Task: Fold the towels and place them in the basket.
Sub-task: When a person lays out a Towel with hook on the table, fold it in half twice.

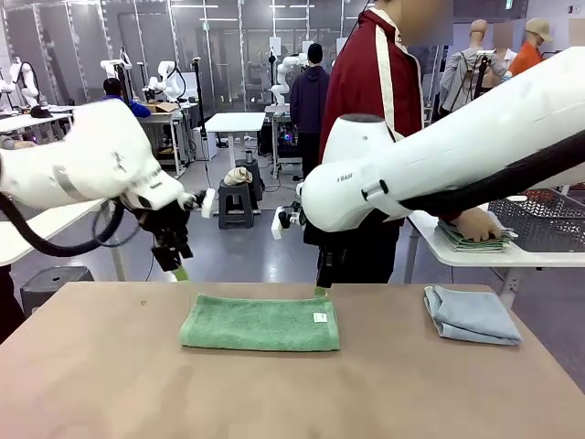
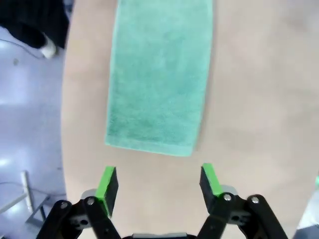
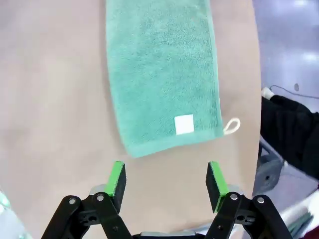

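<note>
Green towel (image 1: pixel 260 323) lay folded flat at the middle of the table (image 1: pixel 110 366), and a blue-grey towel (image 1: pixel 471 315) lay folded near its right edge. Neither was yet in the basket (image 1: pixel 548 219), off to the right. Left gripper (image 2: pixel 159 177) and right gripper (image 3: pixel 167 174) hovered at the green towel's ends, jaws wide and empty.

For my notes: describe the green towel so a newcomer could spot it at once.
On the brown table, near the middle of its far half, lies the green towel, folded. Unlike the blue-grey towel at the table's right end, it is green with a small white tag.
</note>
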`<control>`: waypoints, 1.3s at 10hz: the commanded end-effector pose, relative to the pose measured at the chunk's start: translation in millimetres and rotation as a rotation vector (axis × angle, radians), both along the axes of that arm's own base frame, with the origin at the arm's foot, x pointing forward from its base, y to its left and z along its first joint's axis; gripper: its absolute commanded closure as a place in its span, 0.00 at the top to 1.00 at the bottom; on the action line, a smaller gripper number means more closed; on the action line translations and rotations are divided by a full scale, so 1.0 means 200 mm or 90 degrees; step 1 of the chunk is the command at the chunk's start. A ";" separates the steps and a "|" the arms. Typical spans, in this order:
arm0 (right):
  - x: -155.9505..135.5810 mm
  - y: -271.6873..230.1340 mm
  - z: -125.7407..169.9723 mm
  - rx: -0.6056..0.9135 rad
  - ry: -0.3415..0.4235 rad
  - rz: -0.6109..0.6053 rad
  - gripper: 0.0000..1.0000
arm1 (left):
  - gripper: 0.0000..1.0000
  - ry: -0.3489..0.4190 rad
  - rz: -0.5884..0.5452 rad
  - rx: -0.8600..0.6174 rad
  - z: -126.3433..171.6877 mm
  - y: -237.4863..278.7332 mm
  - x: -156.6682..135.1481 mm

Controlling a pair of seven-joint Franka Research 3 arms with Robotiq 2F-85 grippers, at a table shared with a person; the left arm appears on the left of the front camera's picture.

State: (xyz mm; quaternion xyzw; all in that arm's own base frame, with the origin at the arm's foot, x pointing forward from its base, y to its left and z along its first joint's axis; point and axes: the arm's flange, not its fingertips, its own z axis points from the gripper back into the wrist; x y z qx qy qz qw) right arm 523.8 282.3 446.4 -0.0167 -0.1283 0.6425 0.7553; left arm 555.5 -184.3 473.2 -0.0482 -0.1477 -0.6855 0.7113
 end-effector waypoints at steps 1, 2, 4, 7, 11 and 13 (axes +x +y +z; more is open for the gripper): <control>-0.18 -0.05 0.09 0.036 -0.008 -0.146 0.81 | 0.84 -0.018 -0.022 -0.044 0.11 0.20 -0.16; -0.24 -0.06 0.13 0.090 0.001 -0.242 0.81 | 0.84 -0.026 -0.026 -0.107 0.17 0.33 -0.20; -0.31 -0.06 0.16 0.110 0.024 -0.294 0.81 | 0.84 -0.033 -0.027 -0.230 0.18 0.59 -0.23; -0.27 -0.07 0.20 0.091 0.025 -0.262 0.81 | 0.84 -0.053 -0.014 -0.378 0.11 0.97 -0.31; -0.27 -0.07 0.20 0.091 0.025 -0.262 0.81 | 0.84 -0.021 -0.056 -0.490 -0.03 1.23 -0.26; -0.27 -0.07 0.20 0.091 0.025 -0.262 0.81 | 0.84 -0.015 -0.053 -0.508 -0.06 1.23 -0.23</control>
